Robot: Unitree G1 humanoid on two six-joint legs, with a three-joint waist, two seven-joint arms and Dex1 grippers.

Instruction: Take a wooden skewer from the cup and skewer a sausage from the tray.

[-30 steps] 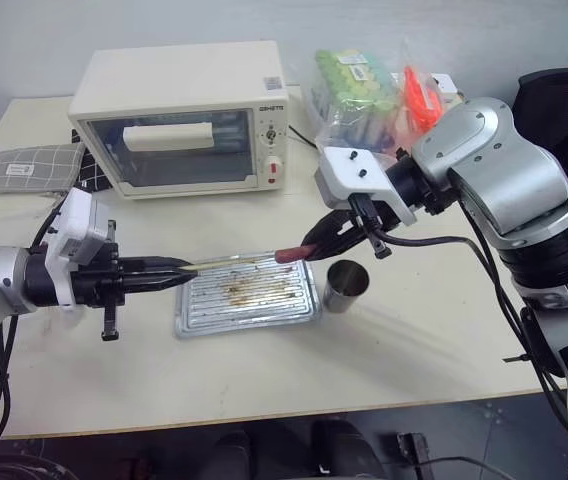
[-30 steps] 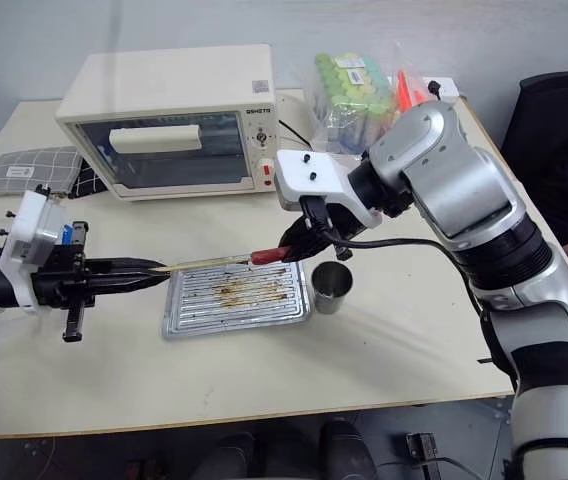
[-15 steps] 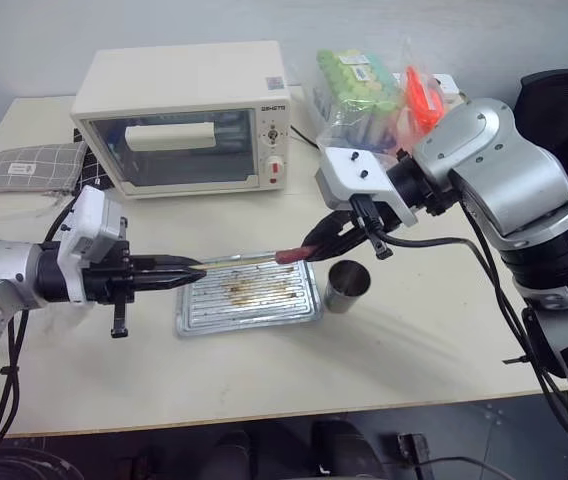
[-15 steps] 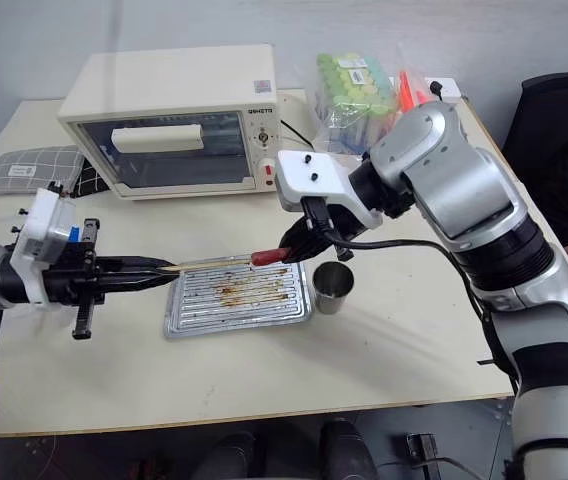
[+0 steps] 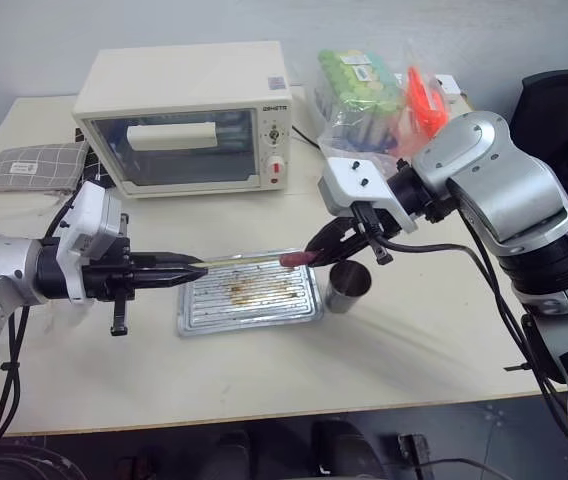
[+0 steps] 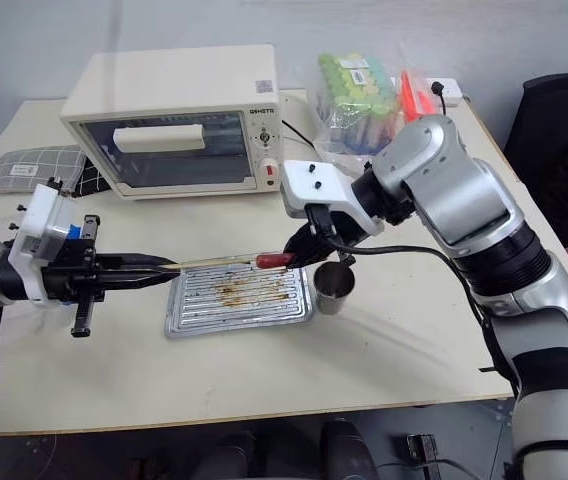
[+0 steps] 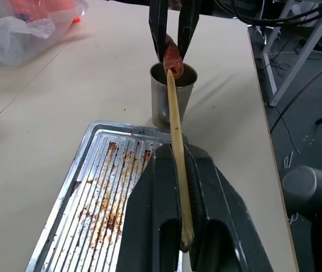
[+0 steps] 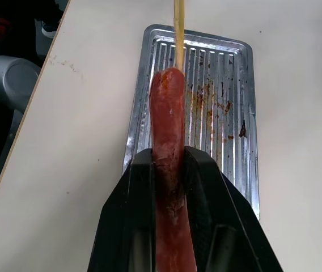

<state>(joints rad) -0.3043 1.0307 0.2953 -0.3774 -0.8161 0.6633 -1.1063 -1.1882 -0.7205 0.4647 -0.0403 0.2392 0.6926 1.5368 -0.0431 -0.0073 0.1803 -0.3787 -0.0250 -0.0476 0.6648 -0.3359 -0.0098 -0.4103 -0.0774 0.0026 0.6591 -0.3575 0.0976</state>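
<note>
My left gripper (image 5: pixel 190 270) is shut on the butt end of the wooden skewer (image 5: pixel 244 260), which runs level over the tray (image 5: pixel 264 308). Its point meets the near end of the reddish sausage (image 5: pixel 292 258). That sausage is held above the tray's right end, with my right gripper (image 5: pixel 316 248) shut on it. In the left wrist view the skewer (image 7: pixel 175 124) leads straight to the sausage (image 7: pixel 172 56), with the cup (image 7: pixel 172 96) behind it. The right wrist view has the sausage (image 8: pixel 166 130) between my fingers (image 8: pixel 135 187) and the skewer (image 8: pixel 178 28) meeting its tip. The steel cup (image 5: pixel 348 284) stands just right of the tray.
A cream toaster oven (image 5: pixel 184 110) stands behind the tray. A grey checked cloth (image 5: pixel 24 165) lies at the back left, and plastic bags of bright items (image 5: pixel 374 90) sit at the back right. A black chair (image 5: pixel 564 100) is beyond the table's right edge.
The view has shifted slightly. Both grippers keep their holds, and the skewer's point stays at the sausage's end.
</note>
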